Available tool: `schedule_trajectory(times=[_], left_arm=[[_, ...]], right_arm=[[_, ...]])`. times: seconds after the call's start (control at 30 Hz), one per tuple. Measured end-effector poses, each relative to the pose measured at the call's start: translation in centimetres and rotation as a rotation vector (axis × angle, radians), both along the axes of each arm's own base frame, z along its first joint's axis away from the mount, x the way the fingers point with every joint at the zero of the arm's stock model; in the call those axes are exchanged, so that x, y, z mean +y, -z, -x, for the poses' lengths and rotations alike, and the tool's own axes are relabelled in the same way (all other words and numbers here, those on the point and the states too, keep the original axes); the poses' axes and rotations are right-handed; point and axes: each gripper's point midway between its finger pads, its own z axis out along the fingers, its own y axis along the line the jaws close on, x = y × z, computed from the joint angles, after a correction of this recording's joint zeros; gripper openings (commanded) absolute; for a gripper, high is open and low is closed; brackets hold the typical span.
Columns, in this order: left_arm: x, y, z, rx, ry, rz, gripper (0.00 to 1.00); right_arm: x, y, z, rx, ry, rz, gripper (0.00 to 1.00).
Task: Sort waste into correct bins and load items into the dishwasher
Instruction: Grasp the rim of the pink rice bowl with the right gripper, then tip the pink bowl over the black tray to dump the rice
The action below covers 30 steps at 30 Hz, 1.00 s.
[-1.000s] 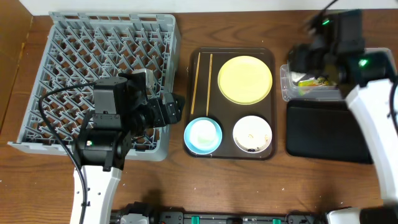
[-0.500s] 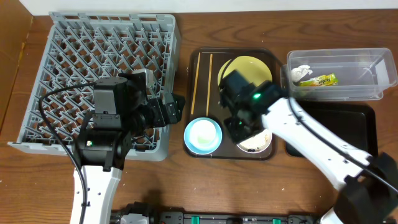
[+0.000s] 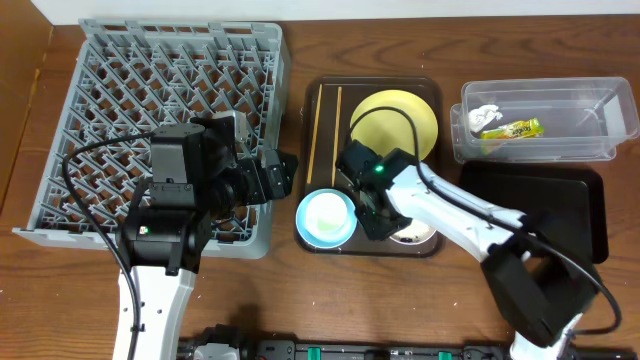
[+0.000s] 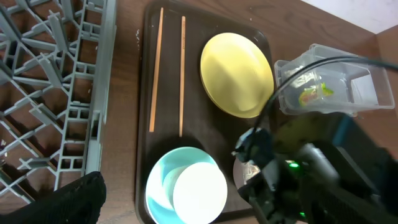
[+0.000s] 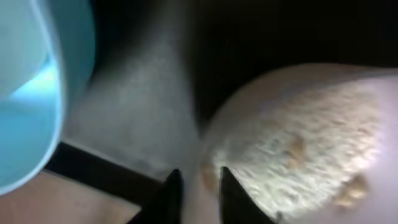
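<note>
The counter [image 3: 400, 300] is dark brown wood with a plain grain. A pale strip of wall [image 3: 400, 8] runs along its far edge.

The grey dish rack [image 3: 150, 90] fills the left side. My left end effector [image 3: 285, 172] hangs over its near right corner with the jaws spread wide and nothing between them. In my left wrist view, one black finger [image 4: 74, 199] shows low in the corner.

Beside the rack lies the brown serving tray [image 3: 326, 160]. On it, two chopsticks [image 3: 313, 130] lie side by side along its left edge. The yellow plate [image 3: 405, 115] sits at the back, and the blue bowl [image 3: 327, 217] at the front left has the white cup [image 4: 199, 193] inside it.

My right end effector [image 3: 375, 218] is down at the white bowl [image 3: 415, 235], at the tray's front right. Up close, its two dark fingertips [image 5: 173, 193] stand narrowly apart, one on either side of the bowl's rim. The view is blurred, so I cannot tell whether they are pressing on the rim. A few food scraps [image 5: 293, 148] cling to the inside of that bowl.

At the back right of the counter, the clear tub [image 3: 585, 140] holds the tissue [image 3: 483, 115] and the wrapper [image 3: 512, 128]. The black tray [image 3: 570, 195] lies just in front of the tub, and my right arm crosses its near corner.
</note>
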Motion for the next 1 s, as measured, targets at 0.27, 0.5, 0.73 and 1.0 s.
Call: schedule_trajectory(times=[0.27, 0.5, 0.73, 1.0], left_arm=[[0.0, 0.0, 0.0, 0.000, 0.000, 0.000, 0.99], [0.0, 0.0, 0.0, 0.000, 0.000, 0.000, 0.99], [0.0, 0.0, 0.0, 0.000, 0.000, 0.000, 0.99], [0.0, 0.0, 0.0, 0.000, 0.000, 0.000, 0.99]], right_arm=[[-0.2, 0.4, -0.5, -0.022, 0.007, 0.016, 0.01], [-0.4, -1.9, -1.6, -0.044, 0.139, -0.069, 0.01], [-2.9, -11.9, -4.8, -0.138, 0.327, -0.419, 0.01], [-9.9, -17.7, -5.2, -0.126, 0.468, -0.673, 0.01]])
